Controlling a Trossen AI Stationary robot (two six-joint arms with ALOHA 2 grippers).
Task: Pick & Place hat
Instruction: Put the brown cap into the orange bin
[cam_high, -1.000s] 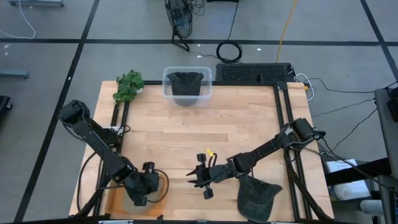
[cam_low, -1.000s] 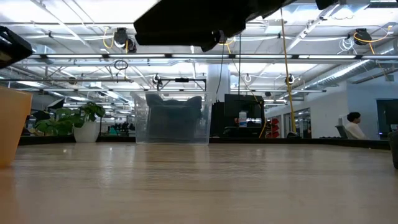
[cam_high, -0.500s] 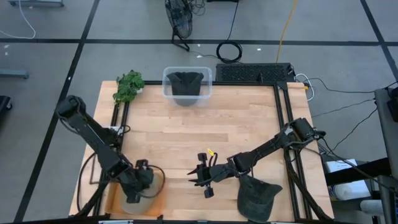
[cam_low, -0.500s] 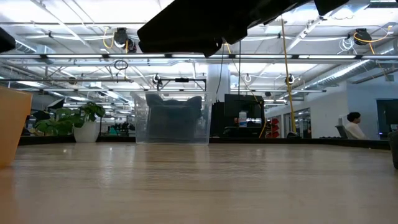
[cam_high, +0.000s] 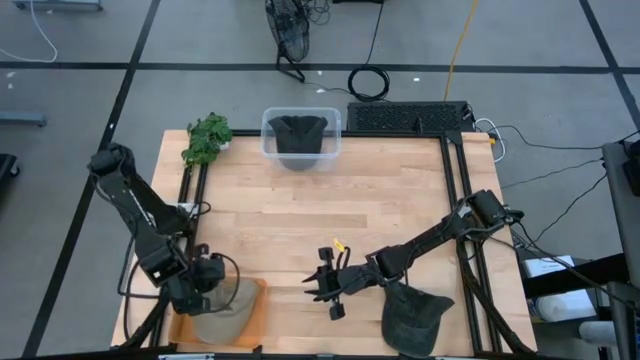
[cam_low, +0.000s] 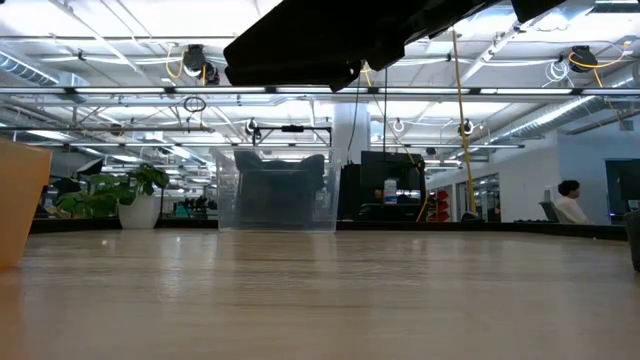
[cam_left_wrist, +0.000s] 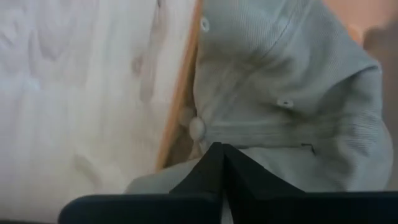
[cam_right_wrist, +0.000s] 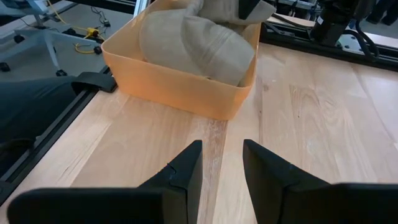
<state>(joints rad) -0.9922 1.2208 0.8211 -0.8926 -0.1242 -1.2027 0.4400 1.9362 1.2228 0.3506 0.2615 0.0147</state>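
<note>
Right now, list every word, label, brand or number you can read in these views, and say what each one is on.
No readable text in any view.
Beige hat in the orange bin: no logo or lettering shows.
Dark hat and clear bin: no markings show.
Screens in the room behind: too small to read.

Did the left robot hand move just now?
Yes. The left gripper slid toward the table's left edge, crossing the orange bin away from the right gripper.

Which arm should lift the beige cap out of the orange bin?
Left. Its gripper sits right at the beige cloth cap in the orange plastic bin, fingers together against the fabric. The right gripper is open mid-table, well away from the bin.
</note>
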